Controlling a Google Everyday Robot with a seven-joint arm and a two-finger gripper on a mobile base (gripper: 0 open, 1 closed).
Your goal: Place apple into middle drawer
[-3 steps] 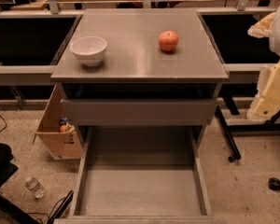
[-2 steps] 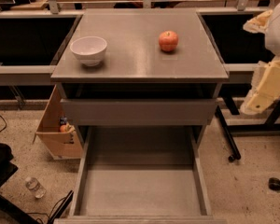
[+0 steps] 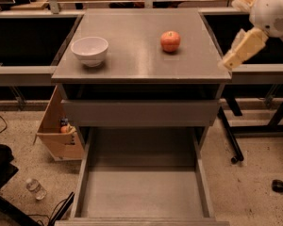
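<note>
The apple point(image 3: 170, 41), small and red-orange, sits on the grey cabinet top point(image 3: 132, 62), right of centre toward the back. The middle drawer point(image 3: 141, 192) is pulled out wide below, its flat grey floor bare. My gripper point(image 3: 228, 61), cream-coloured, hangs at the right of the view, just beyond the cabinet top's right front corner. It is higher than the top, angled down and to the left. It is to the right of the apple and nearer the front, apart from it and holding nothing that I can see.
A white bowl point(image 3: 89, 50) stands on the left of the cabinet top. A plain grey drawer front point(image 3: 139, 112) is closed above the open drawer. A cardboard box point(image 3: 56, 133) and a water bottle point(image 3: 35, 188) are on the floor at the left. Black table frames flank the cabinet.
My gripper has moved to the left, from beside the cabinet to its top right front corner. The apple, bowl and drawer have not moved.
</note>
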